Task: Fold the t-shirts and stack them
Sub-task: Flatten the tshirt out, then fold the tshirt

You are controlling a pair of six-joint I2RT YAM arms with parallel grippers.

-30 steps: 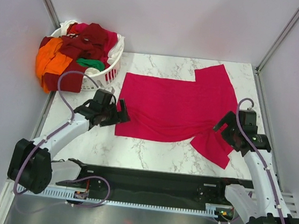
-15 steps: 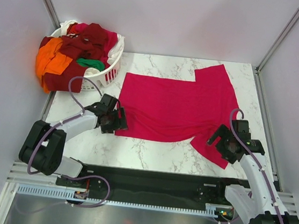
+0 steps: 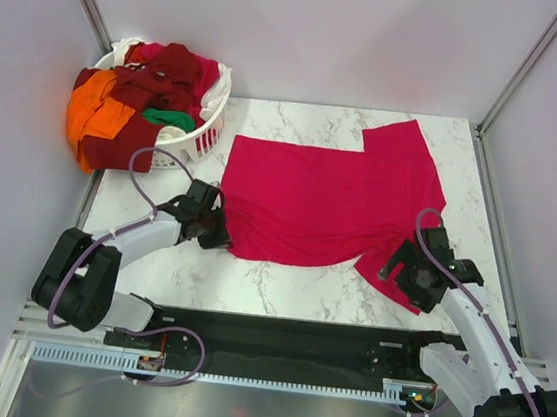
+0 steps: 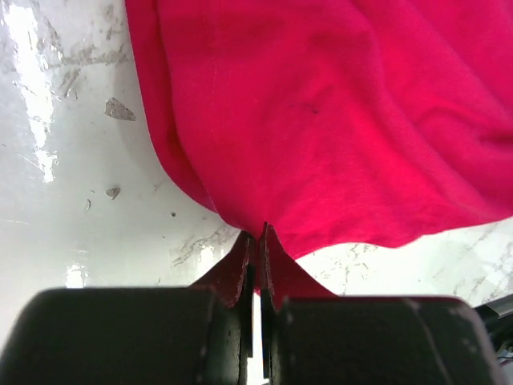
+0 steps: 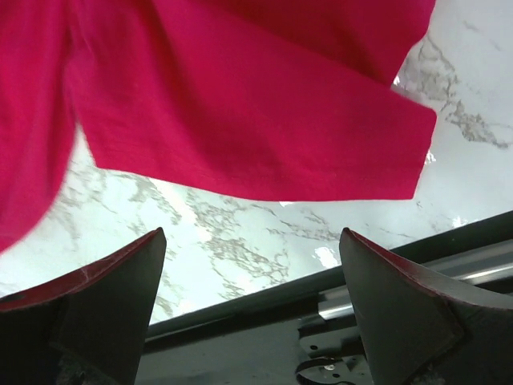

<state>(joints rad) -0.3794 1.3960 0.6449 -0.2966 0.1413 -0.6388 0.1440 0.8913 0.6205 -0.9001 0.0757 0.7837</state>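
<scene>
Finds 1 crimson-pink t-shirt (image 3: pixel 330 199) spread across the marble table (image 3: pixel 280 279), lying mostly flat with soft ripples toward its near edge. Shows 1 sleeve reaching toward the far right corner and the other sleeve (image 3: pixel 395 265) trailing off the near-right side of the cloth. Places the left gripper (image 3: pixel 217 232) low at the shirt's near-left corner, jaws pressed together on a pinch of the hem. Confirms this from the left wrist view, where the left gripper (image 4: pixel 258 241) has both fingers closed tight and the red cloth is drawn up into a small peak right at their tips, the rest of the shirt fanning away over the marble. Puts the right gripper (image 3: pixel 407 274) at the near-right sleeve, jaws spread wide and holding nothing. Shows, from the right wrist view, the right gripper (image 5: pixel 250 234) with its 2 fingers far apart and bare marble between them, the hemmed end of the sleeve (image 5: pixel 264 136) lying just beyond the tips. Cannot tell whether either finger touches the cloth. Leaves a heap of other t-shirts (image 3: pixel 140 97) in maroon, orange, green and white piled in the white laundry basket (image 3: pixel 204 142) at the far left corner, spilling over its left rim, well apart from both grippers.
</scene>
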